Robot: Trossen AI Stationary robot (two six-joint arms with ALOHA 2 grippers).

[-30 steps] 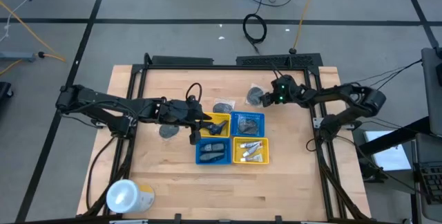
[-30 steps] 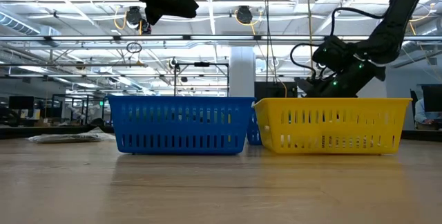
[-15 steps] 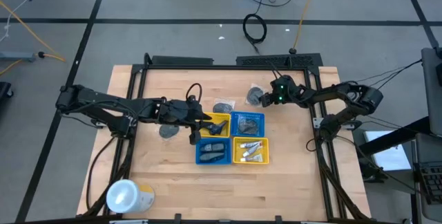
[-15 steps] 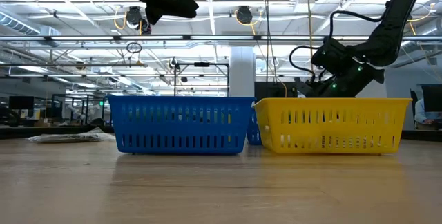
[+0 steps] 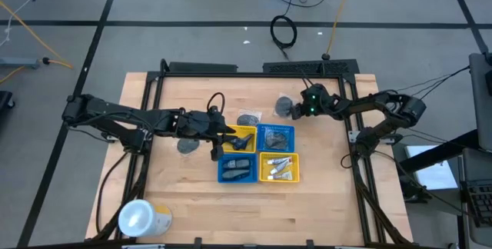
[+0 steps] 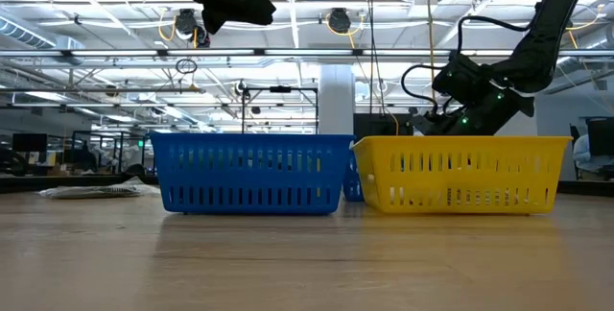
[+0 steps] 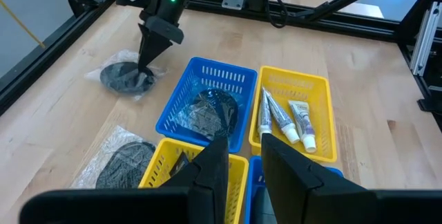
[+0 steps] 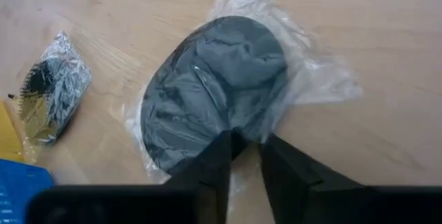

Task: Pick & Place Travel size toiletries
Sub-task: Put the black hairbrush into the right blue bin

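On the wooden surface [image 5: 323, 195], four small trays sit together in a square. The right gripper [image 8: 243, 141] is down at the far side of the surface, its fingers pinching the clear wrapper of a dark grey round piece [image 8: 210, 89] that lies flat on the wood. A second wrapped piece [image 8: 48, 86] lies near it. The left gripper [image 7: 240, 156] hovers over a yellow tray [image 5: 238, 138], fingers narrowly parted, holding nothing visible. A far blue tray [image 7: 207, 106] holds another wrapped piece; white tubes [image 7: 283, 119] lie in the yellow tray [image 7: 314, 86] beside it.
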